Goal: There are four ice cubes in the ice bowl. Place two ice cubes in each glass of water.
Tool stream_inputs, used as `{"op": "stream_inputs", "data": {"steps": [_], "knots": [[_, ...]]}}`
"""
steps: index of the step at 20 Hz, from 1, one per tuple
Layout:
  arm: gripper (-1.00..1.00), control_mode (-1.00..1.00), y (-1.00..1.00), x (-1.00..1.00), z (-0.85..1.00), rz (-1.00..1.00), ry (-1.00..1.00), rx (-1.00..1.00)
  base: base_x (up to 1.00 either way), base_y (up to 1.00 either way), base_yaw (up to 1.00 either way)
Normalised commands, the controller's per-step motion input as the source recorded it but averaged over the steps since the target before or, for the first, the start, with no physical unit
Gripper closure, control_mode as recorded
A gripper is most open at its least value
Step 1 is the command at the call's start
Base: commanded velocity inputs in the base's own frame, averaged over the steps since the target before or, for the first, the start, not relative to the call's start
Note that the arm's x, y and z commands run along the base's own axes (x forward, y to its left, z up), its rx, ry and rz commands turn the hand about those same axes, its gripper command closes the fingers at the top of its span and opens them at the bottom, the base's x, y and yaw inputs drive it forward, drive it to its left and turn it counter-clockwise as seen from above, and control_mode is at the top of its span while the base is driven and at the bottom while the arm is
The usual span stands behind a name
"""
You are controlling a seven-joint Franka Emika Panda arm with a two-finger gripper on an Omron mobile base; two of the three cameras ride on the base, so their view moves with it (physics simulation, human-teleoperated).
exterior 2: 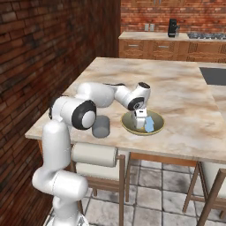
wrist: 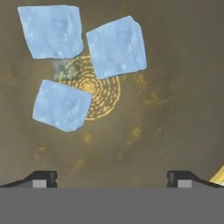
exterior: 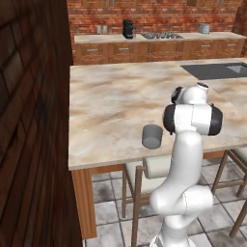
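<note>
The ice bowl (exterior 2: pixel 129 126) stands near the front edge of the island counter, olive-yellow inside (wrist: pixel 166 109). Three ice cubes lie on its floor: one (wrist: pixel 51 31) at the upper left of the hand view, one (wrist: pixel 116 47) beside it and one (wrist: pixel 62 105) below them. A pale blue cube (exterior 2: pixel 149 125) also shows in the bowl from the right base view. My gripper (wrist: pixel 111 179) hangs straight down into the bowl (exterior 2: pixel 140 120), open, with nothing between its fingertips (wrist: pixel 43 178). A grey-blue glass of water (exterior: pixel 152 136) stands just left of the bowl (exterior 2: pixel 101 126).
A dark sink (exterior: pixel 217 71) is set into the counter's far right. Wooden stools (exterior 2: pixel 95 155) stand under the front edge. A brick wall (exterior: pixel 29 120) runs along the left. The back counter holds a coffee machine (exterior: pixel 128 29) and a hob (exterior: pixel 161 35).
</note>
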Motion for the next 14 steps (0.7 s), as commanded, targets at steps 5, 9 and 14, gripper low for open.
{"op": "stream_inputs", "data": {"steps": [5, 9, 14], "knots": [[-1.0, -1.0, -0.05, 0.4, -0.33, 0.0, 0.0, 0.0, 0.0, 0.0, 0.0], [-1.0, -1.0, -0.05, 0.39, -0.34, 0.0, 0.0, 0.0, 0.0, 0.0, 0.0], [-1.0, -1.0, -0.08, 0.42, -0.31, 0.0, 0.0, 0.0, 0.0, 0.0, 0.0]]}}
